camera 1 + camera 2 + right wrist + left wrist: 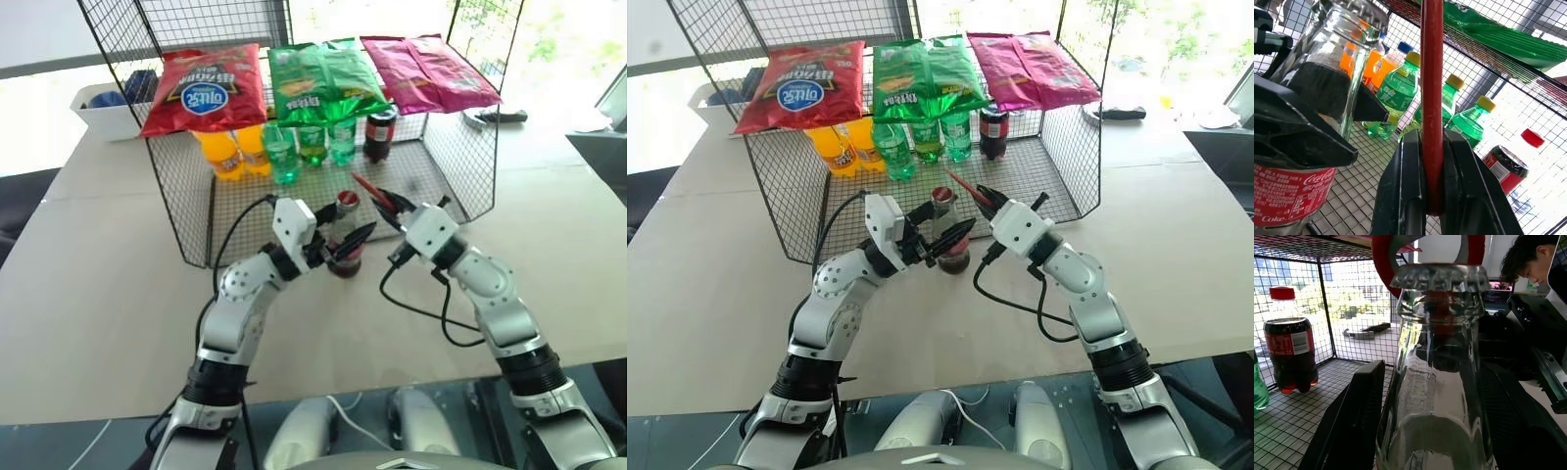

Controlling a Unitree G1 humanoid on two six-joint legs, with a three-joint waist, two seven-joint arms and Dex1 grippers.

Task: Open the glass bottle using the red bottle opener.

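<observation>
Left gripper (345, 242) jaws straddle the glass bottle (345, 240), grip unclear; right gripper (1432, 161) jaws clamped on the red bottle opener (1432, 88).

- The bottle (345, 240) stands at frame centre on the table (98, 294), before the wire rack (186, 211).
- The left gripper (338, 248) sits around it.
- The opener (370, 191), in the right gripper (390, 208), lies just right of the cap.
- Drinks (312, 145) line the rack's back, under the crisp bags (323, 83).
</observation>
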